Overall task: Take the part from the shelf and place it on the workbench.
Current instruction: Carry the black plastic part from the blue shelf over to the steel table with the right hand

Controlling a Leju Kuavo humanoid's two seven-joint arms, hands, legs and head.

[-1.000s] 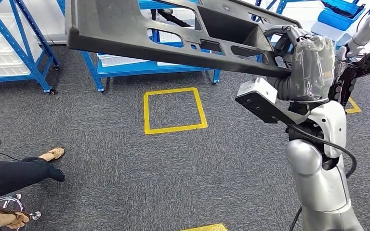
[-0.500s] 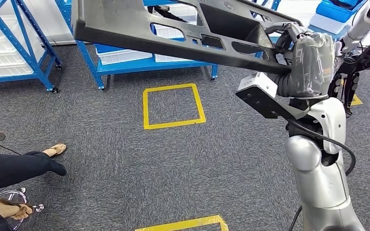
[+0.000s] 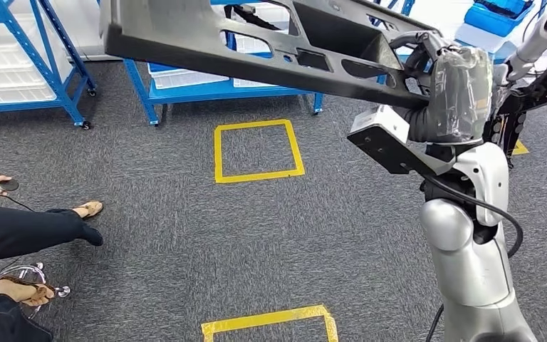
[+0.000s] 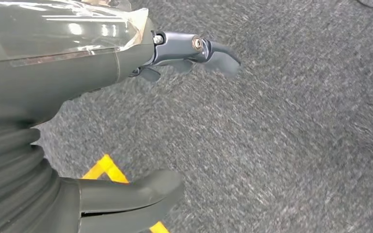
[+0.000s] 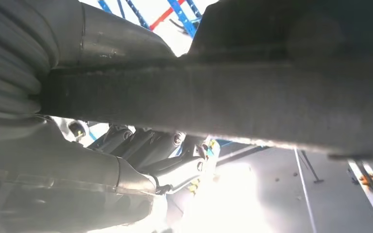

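Right hand [image 3: 447,92] grips one end of the long dark-grey moulded plastic part [image 3: 256,43], held high off the carpet for carrying. Left hand [image 4: 126,121] hangs, fingers spread, holding nothing.

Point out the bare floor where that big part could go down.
Bare carpet lies between the yellow tape square and the yellow tape corner. Crowded: blue shelves behind, a person's legs beside. The right hand grips the grey part.

No lettering, label, brand or number is legible on any surface; yellow tape squares [image 3: 258,151] on the carpet carry no text.
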